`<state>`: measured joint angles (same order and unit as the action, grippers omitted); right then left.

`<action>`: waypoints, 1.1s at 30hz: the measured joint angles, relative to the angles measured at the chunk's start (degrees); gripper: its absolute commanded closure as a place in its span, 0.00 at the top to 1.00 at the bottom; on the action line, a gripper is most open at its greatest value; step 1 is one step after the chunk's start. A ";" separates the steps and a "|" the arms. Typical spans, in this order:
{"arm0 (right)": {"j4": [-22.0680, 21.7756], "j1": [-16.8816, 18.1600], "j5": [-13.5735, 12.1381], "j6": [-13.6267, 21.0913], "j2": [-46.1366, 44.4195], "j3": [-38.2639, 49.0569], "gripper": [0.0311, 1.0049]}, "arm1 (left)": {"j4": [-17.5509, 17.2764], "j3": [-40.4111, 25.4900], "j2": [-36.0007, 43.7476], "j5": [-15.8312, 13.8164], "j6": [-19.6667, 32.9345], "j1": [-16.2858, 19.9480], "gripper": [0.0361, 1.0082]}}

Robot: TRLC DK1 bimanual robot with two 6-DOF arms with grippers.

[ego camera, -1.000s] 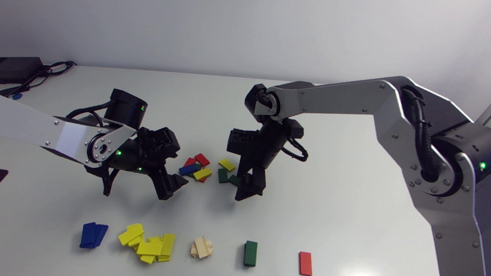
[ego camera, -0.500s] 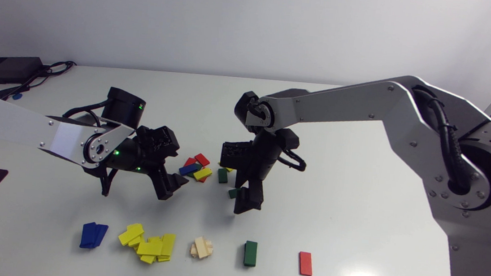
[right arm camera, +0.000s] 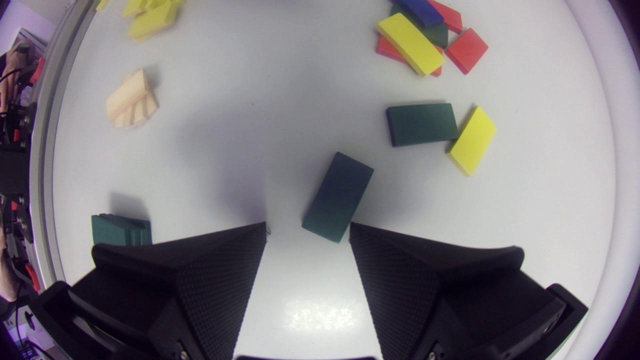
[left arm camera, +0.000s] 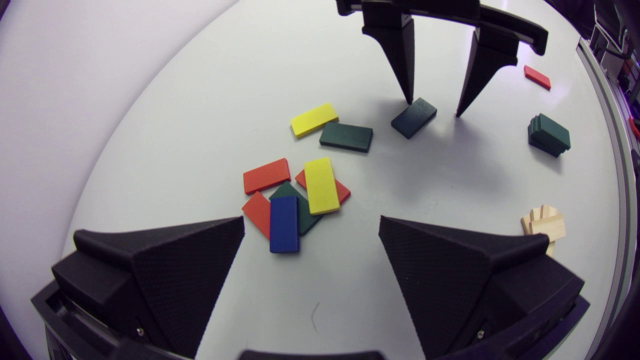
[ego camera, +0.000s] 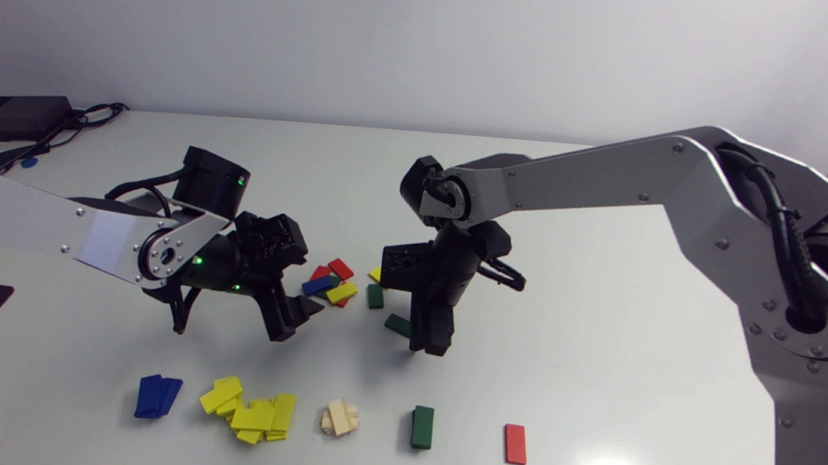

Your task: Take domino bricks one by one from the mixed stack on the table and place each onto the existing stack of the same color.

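Green is the loose brick [right arm camera: 338, 196] that lies flat and a bit crooked on the white table [ego camera: 603, 319], right at the tips of the right pincer [right arm camera: 307, 227]. This pincer points down and its two fingers are spread apart. The near end of the brick pokes in between them, close to one finger, but they do not pinch it. In the left wrist view one tip looks as if it touches the brick's edge, and the other tip stands apart from it.

A little farther ahead of the right pincer lie another green brick [right arm camera: 421, 123] and a yellow brick [right arm camera: 471, 140], touching each other. Past those is the mixed pile [right arm camera: 425, 37], with a yellow one on top and red, green and blue ones under and beside it. Off to one side of the right pincer, near its finger, sits the green stack [right arm camera: 120, 229]. The wood stack [right arm camera: 131, 97] is farther off on that same side, and one red brick [ego camera: 515, 443] lies alone past the green stack.

The left pincer [left arm camera: 311, 222] is spread wide too and holds nothing. The mixed pile is just ahead of it. The blue brick [left arm camera: 284, 223] is the closest one, seen in the gap between its fingers and not touched. The blue stack [ego camera: 157, 396] and the yellow heap [ego camera: 252, 411] lie off to the left pincer's side.
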<state>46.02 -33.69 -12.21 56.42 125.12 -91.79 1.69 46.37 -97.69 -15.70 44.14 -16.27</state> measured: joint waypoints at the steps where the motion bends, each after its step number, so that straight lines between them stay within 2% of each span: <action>1: -0.39 -0.20 0.76 -0.02 -0.24 0.35 0.44 | -0.07 0.00 0.11 0.00 0.00 0.00 0.95; 6: -2.95 -2.14 5.03 -1.14 -1.53 2.36 0.41 | -0.42 0.00 0.37 0.00 0.00 -0.09 0.95; 10: -3.91 -3.43 6.23 -1.57 -1.92 2.95 0.41 | -0.83 0.00 0.98 0.00 -0.02 -0.09 0.95; 19: -4.22 -5.99 6.25 -2.64 -3.43 5.18 0.41 | -0.83 -0.46 1.40 0.00 -0.02 -0.09 0.95; 25: -4.24 -5.18 6.47 -3.56 -3.41 4.85 0.43 | -0.83 -0.85 1.49 0.02 -0.02 -0.22 0.95; 27: -4.26 -4.85 6.69 -4.22 -3.41 4.22 0.55 | -0.85 -0.85 1.49 0.00 -0.02 -0.37 0.95; 29: -4.28 -4.55 7.02 -5.38 -3.41 3.21 0.79 | -0.83 -0.92 1.51 0.00 -0.02 -0.37 0.95; 30: -4.31 -4.55 7.26 -6.10 -3.41 2.71 0.87 | -0.83 -0.96 1.57 0.02 -0.02 -0.37 0.95; 33: -4.26 -4.63 7.61 -7.26 -3.41 1.64 0.89 | -0.83 -1.05 1.81 0.02 -0.02 -0.35 0.95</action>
<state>41.76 -38.33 -4.60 49.17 121.71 -90.15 0.86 45.32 -95.88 -15.68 44.12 -16.62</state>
